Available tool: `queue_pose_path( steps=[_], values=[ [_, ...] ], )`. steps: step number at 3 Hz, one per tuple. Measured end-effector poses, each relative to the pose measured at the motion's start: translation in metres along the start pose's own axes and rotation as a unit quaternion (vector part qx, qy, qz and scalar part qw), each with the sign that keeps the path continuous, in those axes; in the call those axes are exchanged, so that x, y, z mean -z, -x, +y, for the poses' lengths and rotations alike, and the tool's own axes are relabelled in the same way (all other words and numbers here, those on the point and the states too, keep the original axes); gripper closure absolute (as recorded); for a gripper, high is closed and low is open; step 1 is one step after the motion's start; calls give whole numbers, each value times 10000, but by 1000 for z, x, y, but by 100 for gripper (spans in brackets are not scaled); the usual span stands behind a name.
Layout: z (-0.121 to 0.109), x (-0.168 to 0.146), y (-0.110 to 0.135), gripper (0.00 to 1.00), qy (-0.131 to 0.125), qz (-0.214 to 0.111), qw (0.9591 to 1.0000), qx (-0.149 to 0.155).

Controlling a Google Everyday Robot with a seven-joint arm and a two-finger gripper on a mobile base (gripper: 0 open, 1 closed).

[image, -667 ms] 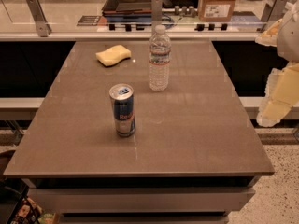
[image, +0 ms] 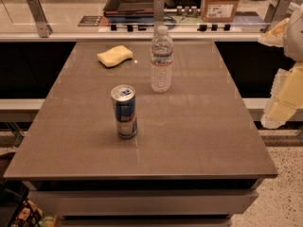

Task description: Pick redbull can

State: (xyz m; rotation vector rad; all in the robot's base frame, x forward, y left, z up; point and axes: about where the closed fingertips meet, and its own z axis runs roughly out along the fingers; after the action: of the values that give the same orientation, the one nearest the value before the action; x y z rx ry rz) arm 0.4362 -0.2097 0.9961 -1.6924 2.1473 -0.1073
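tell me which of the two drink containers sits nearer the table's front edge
The redbull can, short, blue and silver metal; the taller clear water bottle stands farther back. The gripper hangs off the right edge of the table.

Three things sitting on desk (image: 199,141), gripper (image: 279,103) hanging off to the right.
redbull can (image: 124,111) is standing upright front-left of centre; water bottle (image: 161,60) is standing behind it, slightly right; sponge (image: 115,56) is lying back left; gripper is hovering beyond desk's right edge.

arm (image: 297,32): white, rounded shell | pincer (image: 280,105): pale cream, blocky, at rt edge
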Motion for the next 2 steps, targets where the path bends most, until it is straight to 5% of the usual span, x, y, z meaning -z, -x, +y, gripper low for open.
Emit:
queue_pose_path(
  steps=[1,2],
  values=[
    [0,-1,-7,0,93,-609,9980,103],
    [17,-15,-3,0,500,-1555,9857,417]
  ],
)
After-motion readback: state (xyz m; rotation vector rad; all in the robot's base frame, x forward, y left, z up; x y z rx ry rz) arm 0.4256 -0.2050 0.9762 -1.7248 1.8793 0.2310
